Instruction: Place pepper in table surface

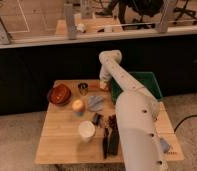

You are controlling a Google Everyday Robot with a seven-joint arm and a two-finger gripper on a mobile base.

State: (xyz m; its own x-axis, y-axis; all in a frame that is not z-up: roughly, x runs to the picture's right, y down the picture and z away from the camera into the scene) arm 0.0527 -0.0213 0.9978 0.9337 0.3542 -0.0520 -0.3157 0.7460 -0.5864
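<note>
My gripper (104, 84) hangs down from the white arm over the back of the light tan wooden table surface (62, 145), just left of the green bin (142, 82). A small orange-red pepper (94, 86) shows at the gripper's tip, at or just above the tabletop. I cannot tell whether the gripper holds it or whether it rests on the wood.
On the table are a reddish-brown bowl (59, 94), a metal cup (83, 88), a yellow-red apple (78, 105), a grey cloth (96, 103), a white cup (86, 130) and dark items (109, 140). My arm covers the table's right part.
</note>
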